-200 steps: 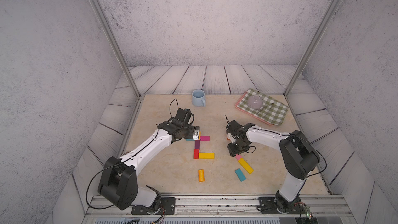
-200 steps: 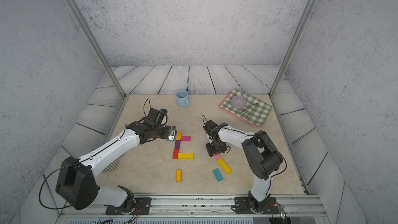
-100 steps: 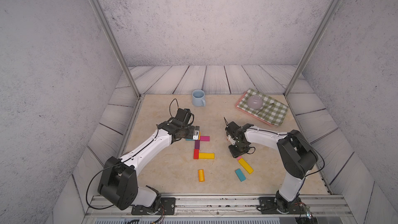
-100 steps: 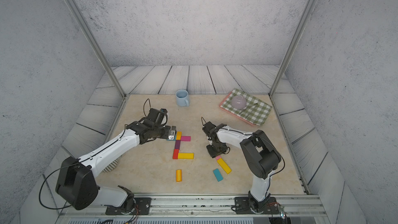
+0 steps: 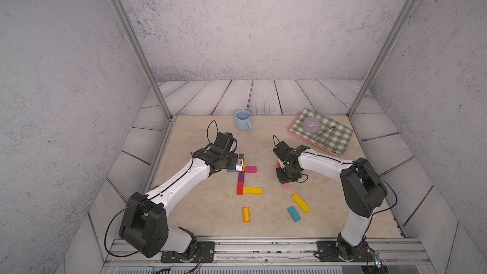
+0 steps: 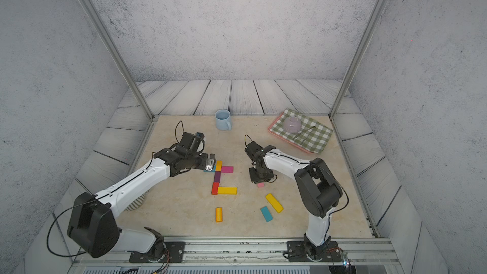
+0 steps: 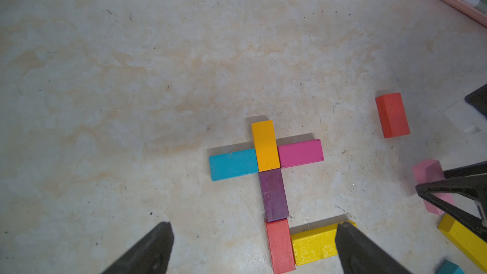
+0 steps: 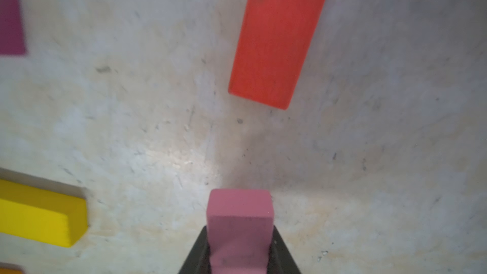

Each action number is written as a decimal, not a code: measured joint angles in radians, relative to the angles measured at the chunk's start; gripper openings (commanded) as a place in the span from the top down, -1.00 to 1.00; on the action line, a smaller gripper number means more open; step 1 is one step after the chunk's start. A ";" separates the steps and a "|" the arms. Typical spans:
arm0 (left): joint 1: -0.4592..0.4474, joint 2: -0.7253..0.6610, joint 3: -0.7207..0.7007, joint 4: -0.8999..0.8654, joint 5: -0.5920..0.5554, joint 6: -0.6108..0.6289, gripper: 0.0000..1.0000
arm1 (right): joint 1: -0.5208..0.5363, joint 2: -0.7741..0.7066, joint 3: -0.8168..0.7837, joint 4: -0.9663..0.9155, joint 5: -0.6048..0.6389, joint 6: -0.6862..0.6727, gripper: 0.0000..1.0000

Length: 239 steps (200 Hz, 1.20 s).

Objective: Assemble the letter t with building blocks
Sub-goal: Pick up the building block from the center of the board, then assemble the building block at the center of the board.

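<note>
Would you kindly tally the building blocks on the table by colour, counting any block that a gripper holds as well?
2 teal blocks
2 orange blocks
2 yellow blocks
2 red blocks
1 magenta block
1 purple block
1 pink block
Total: 11 blocks

No words, numbers or brand marks can be read; a small pale patch (image 5: 239, 164) on the left arm (image 5: 184, 177) may be a label, too small to read.
</note>
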 measured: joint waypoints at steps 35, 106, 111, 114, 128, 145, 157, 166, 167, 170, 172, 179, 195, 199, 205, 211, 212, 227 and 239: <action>0.000 -0.002 0.000 0.000 0.000 0.000 -1.00 | 0.000 0.049 0.092 -0.022 -0.015 0.122 0.59; 0.000 -0.002 0.000 0.000 -0.002 0.000 -1.00 | 0.000 0.167 0.145 -0.056 -0.013 0.195 0.61; 0.000 -0.002 0.000 0.000 -0.002 -0.001 -1.00 | 0.000 0.168 0.145 -0.057 -0.012 0.196 0.61; 0.000 -0.002 0.000 0.000 -0.002 0.000 -1.00 | 0.000 0.168 0.145 -0.058 -0.012 0.198 0.61; 0.000 -0.002 0.000 0.000 -0.002 -0.001 -1.00 | 0.000 0.168 0.145 -0.061 -0.011 0.198 0.61; 0.000 -0.002 0.000 0.000 -0.002 -0.001 -1.00 | 0.000 0.169 0.145 -0.062 -0.011 0.198 0.61; 0.000 -0.002 0.000 0.000 -0.002 -0.001 -1.00 | 0.000 0.172 0.145 -0.064 -0.011 0.198 0.61; 0.000 -0.002 0.000 0.000 -0.002 -0.001 -1.00 | 0.000 0.174 0.145 -0.064 -0.011 0.198 0.61; 0.000 -0.002 0.000 0.000 -0.002 -0.001 -1.00 | 0.000 0.174 0.145 -0.065 -0.011 0.198 0.61; 0.000 -0.002 0.000 0.000 -0.002 -0.001 -1.00 | 0.000 0.174 0.145 -0.064 -0.010 0.198 0.61; 0.000 -0.002 0.000 0.000 -0.002 -0.001 -1.00 | 0.000 0.174 0.145 -0.064 -0.010 0.198 0.61; 0.000 -0.002 0.000 0.000 -0.002 -0.001 -1.00 | 0.000 0.176 0.145 -0.065 -0.009 0.198 0.61; 0.000 -0.002 0.000 0.000 -0.002 -0.001 -1.00 | -0.001 0.178 0.145 -0.065 -0.001 0.198 0.61; 0.000 -0.002 0.000 0.000 -0.002 -0.001 -1.00 | -0.001 0.178 0.145 -0.065 0.002 0.198 0.61; 0.000 -0.002 0.000 0.000 -0.002 -0.001 -1.00 | -0.002 0.179 0.145 -0.066 0.005 0.197 0.61; 0.000 -0.002 0.000 0.000 -0.002 -0.001 -1.00 | -0.002 0.180 0.146 -0.068 0.008 0.196 0.62; 0.000 -0.002 0.000 0.000 -0.002 -0.001 -1.00 | -0.002 0.180 0.146 -0.068 0.009 0.196 0.62; 0.000 -0.002 0.000 0.000 -0.002 -0.001 -1.00 | -0.005 0.189 0.158 -0.077 0.016 0.187 0.62; 0.000 -0.002 0.000 0.000 -0.002 -0.001 -1.00 | -0.007 0.198 0.168 -0.079 0.023 0.181 0.62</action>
